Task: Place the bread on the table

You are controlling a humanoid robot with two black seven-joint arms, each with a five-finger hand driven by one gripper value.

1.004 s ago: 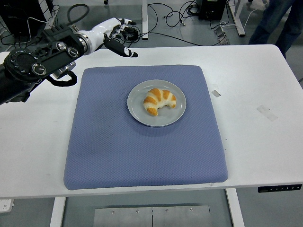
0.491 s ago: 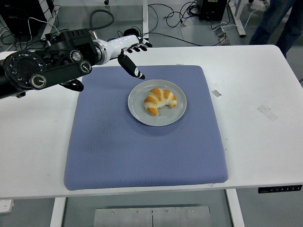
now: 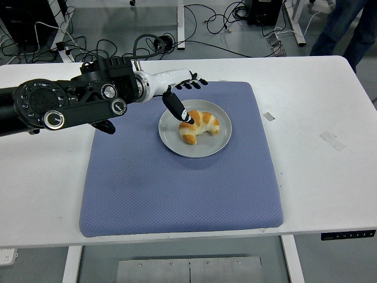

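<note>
The left hand (image 3: pixel 182 94), reaching in from the frame's left, hovers open and holds nothing: four fingers splayed toward upper centre, thumb angled down so its tip meets the bread's upper-left end. The bread (image 3: pixel 198 125), a curved croissant, lies just right of and below the hand on the grey plate (image 3: pixel 171 138), on the back half of the blue mat (image 3: pixel 147 194), its long axis running lower left to right. No right hand is in view, so the pick likely falls to the left.

The bread (image 3: pixel 199 125) lies on a plate (image 3: pixel 177 142), on a mat (image 3: pixel 177 194) mid-tabletop (image 3: pixel 318 177); left hand (image 3: pixel 181 94) at its 10 o'clock.
</note>
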